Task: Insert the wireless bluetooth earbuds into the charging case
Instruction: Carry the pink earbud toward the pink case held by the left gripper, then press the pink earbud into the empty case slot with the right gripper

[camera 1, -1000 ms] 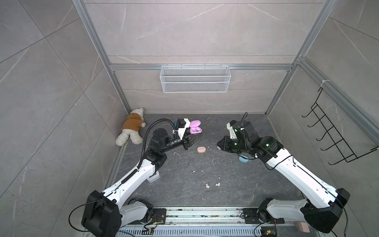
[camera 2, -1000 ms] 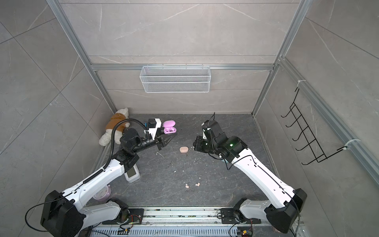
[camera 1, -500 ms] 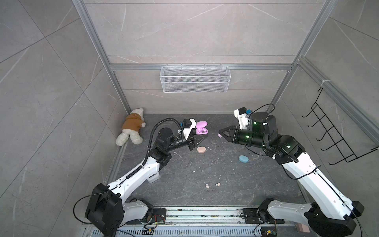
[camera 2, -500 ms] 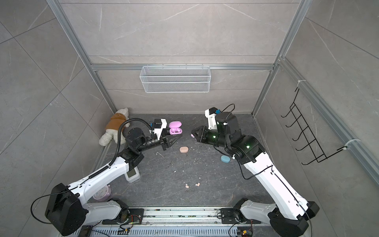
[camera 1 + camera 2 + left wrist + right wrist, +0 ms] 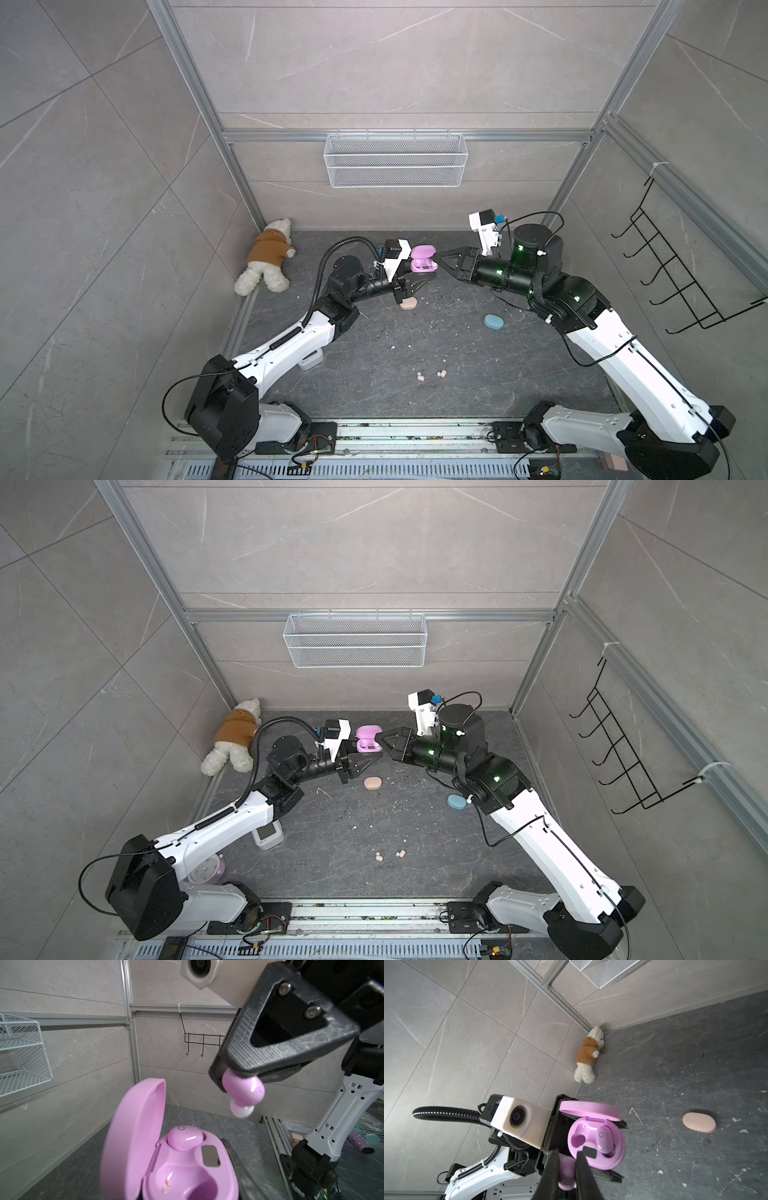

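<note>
My left gripper [image 5: 417, 272] is shut on the base of a lilac charging case [image 5: 423, 259] and holds it above the floor, lid open. One lilac earbud [image 5: 185, 1137] sits in a socket; the other socket [image 5: 187, 1178] is empty. My right gripper [image 5: 440, 259] is shut on a second lilac earbud [image 5: 243, 1093], which hangs just above and beside the open case [image 5: 596, 1147], apart from it. In both top views two peach earbuds [image 5: 421, 377] [image 5: 441, 373] lie loose on the floor near the front.
A closed peach case [image 5: 408, 304] lies under the left gripper and a closed blue case [image 5: 493, 321] by the right arm. A plush toy [image 5: 266, 266] lies in the back left corner. The walls carry a wire basket [image 5: 392, 160] and a hook rack [image 5: 673, 282].
My right gripper rose higher, up beside the open lilac case with the earbud. My left gripper carried the case to the right.
</note>
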You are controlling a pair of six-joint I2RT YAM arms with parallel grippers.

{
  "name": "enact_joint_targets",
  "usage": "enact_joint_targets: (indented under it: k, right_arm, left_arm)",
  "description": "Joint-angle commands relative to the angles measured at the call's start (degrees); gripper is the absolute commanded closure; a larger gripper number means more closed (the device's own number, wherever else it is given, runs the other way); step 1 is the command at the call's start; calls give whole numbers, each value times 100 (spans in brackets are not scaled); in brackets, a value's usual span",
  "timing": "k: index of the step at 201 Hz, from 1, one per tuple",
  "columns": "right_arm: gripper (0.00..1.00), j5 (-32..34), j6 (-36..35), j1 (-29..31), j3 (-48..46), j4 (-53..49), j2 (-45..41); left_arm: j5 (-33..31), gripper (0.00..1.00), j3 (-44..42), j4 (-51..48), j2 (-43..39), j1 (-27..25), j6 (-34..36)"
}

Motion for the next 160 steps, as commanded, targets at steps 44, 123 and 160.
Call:
enact_joint_targets:
  k: [44, 123, 160]
  right_arm:
    - [85, -37, 65, 97, -127, 295, -13]
    - [85, 42, 49, 145, -104, 211, 61]
    - [85, 60, 32, 189, -50, 136, 92]
  left_arm:
    - [124, 98, 349, 415, 128, -150, -39]
    - [54, 98, 411, 310, 159, -345, 115]
    - [57, 98, 400, 339, 142, -349, 144]
